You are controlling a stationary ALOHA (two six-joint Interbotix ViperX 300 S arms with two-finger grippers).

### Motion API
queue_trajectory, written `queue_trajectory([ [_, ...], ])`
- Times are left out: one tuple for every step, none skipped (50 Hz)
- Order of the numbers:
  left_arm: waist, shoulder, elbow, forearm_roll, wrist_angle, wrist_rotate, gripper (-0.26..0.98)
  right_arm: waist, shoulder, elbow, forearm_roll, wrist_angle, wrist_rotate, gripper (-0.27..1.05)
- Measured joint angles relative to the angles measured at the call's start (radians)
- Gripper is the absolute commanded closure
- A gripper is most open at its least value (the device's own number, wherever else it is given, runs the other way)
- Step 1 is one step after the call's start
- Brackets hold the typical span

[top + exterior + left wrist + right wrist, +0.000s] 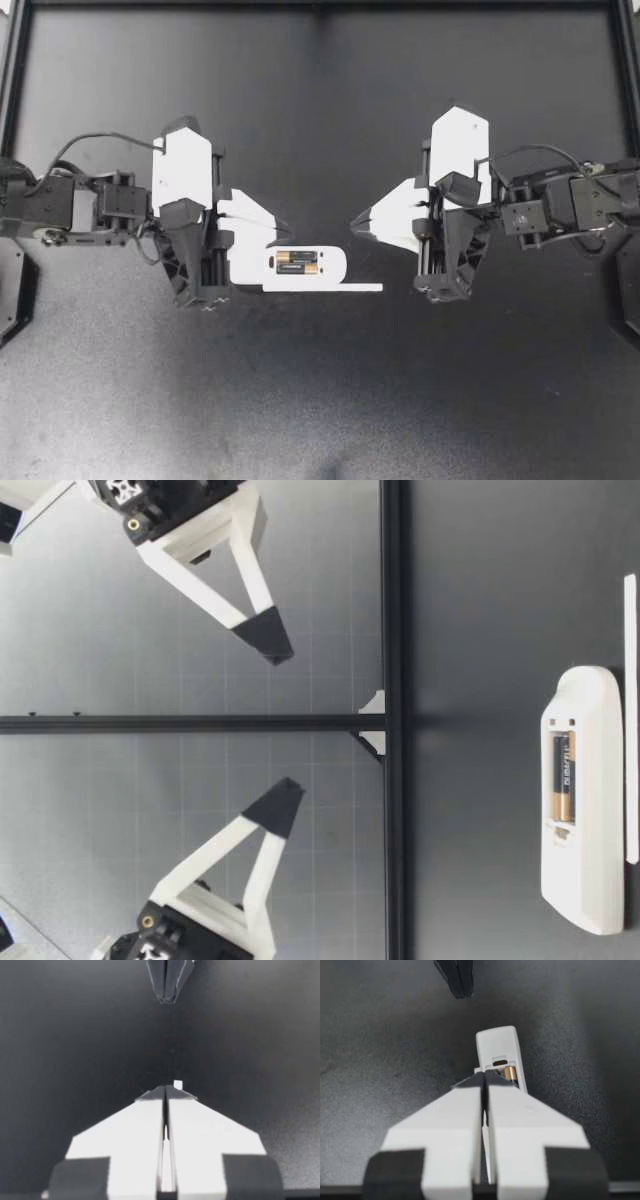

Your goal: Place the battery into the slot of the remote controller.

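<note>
A white remote controller (333,263) lies flat on the dark table with its back compartment open. Two gold and black batteries lie inside that slot. My left gripper (290,228) is shut and empty, hovering over the remote's left end. My right gripper (353,224) is also shut and empty, just right of the remote and facing the left one. In the low view both grippers (285,790) (275,650) hang well above the remote (585,860) and batteries (563,777). From the right wrist view the remote (497,1042) and batteries (510,1072) lie just under my fingertips.
A thin white strip (340,288), perhaps the compartment cover, lies along the remote's near side. Black frame rails (320,5) border the table at the back and sides. In the low view a black frame post (392,630) stands behind the remote.
</note>
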Motion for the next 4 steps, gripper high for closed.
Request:
queue_trajectory([
  [0.000,0.000,0.002,0.000,0.000,0.000,0.89,0.000,0.000,0.000,0.000,0.000,0.000,0.90],
  [0.000,0.000,0.000,-0.002,-0.003,0.002,0.89,0.000,0.000,-0.002,0.000,0.000,0.000,0.90],
  [0.000,0.000,0.000,0.000,-0.003,0.003,0.89,0.002,0.000,-0.002,0.000,0.000,0.000,0.90],
  [0.000,0.000,0.000,0.000,-0.005,0.005,0.89,0.002,0.000,0.000,0.000,-0.002,0.002,0.90],
])
